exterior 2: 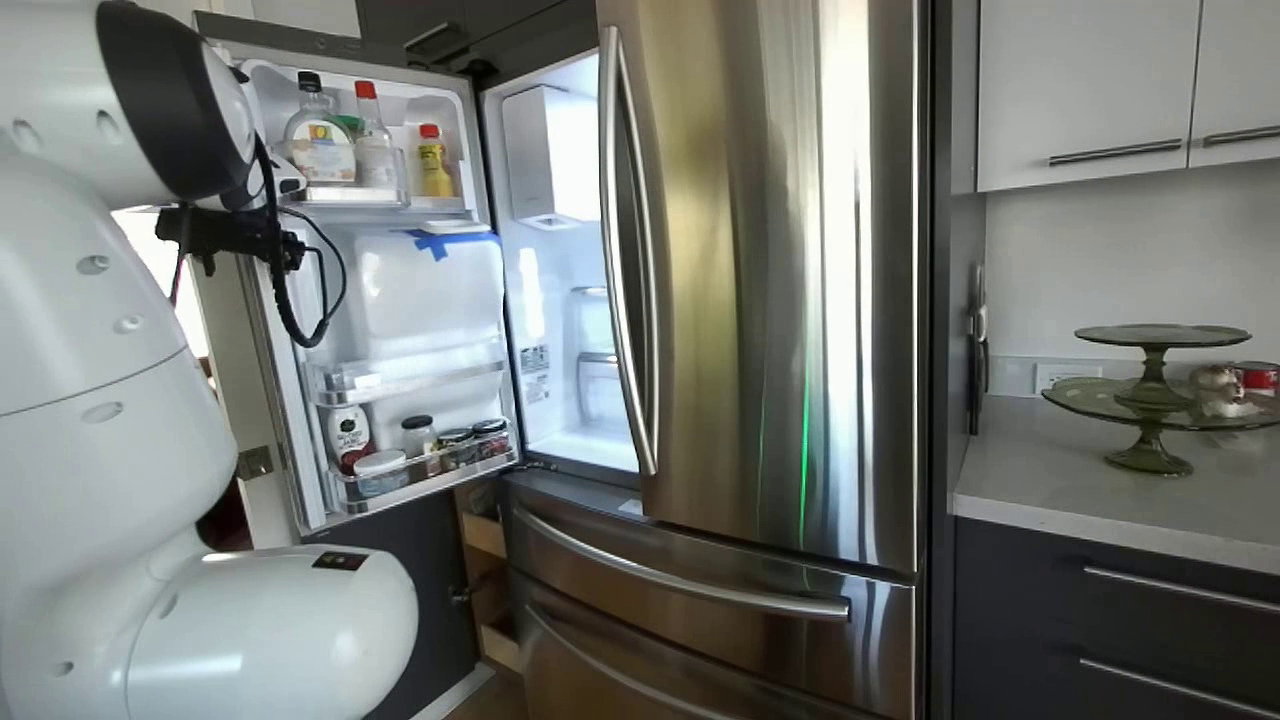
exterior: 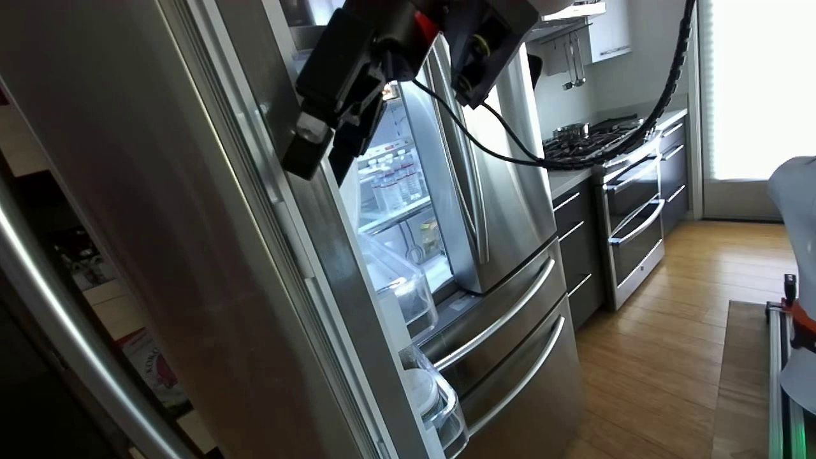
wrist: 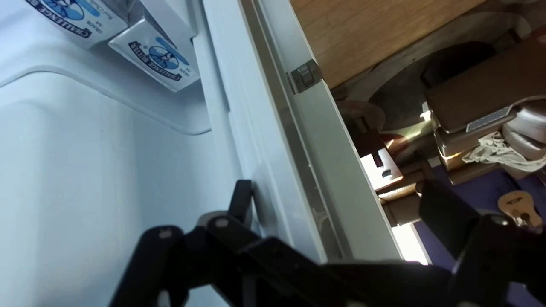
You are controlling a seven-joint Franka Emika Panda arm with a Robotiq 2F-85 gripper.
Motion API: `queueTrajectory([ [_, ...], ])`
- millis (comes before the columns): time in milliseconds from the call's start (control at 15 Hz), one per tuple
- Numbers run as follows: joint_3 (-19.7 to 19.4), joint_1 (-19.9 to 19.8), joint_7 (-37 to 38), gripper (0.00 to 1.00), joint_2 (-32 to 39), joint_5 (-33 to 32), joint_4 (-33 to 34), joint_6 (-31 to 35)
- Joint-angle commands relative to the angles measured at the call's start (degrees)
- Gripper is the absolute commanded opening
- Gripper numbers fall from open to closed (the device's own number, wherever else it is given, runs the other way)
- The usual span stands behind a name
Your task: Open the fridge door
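Wooden floor [exterior: 644, 350], bright window [exterior: 743, 89], white upper cabinets [exterior 2: 1090, 80], dark drawers [exterior 2: 1020, 610]

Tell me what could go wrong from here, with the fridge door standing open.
The bottles and jars stored in the fridge door could shift or tip if it swings abruptly.
The open gripper has one finger beside the inner side of the door's edge, so a careless move might scrape or shove the door.
The cable hangs slack in both exterior views and might snag.
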Motion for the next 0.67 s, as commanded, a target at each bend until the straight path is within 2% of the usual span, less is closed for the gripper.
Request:
queueTrajectory([
  [0,-0.2,1.8,-2.2,1.00,2.0,4.5,0.3,6.3],
  [333,-0.4,2.6,-2.7,1.00,3.3,7.7,-0.1,11.1],
  [467,-0.8,3.0,-2.8,1.00,3.3,10.0,0.1,11.1],
  [600,-0.8,2.2,-1.1,1.00,2.4,9.1,-0.6,9.9],
])
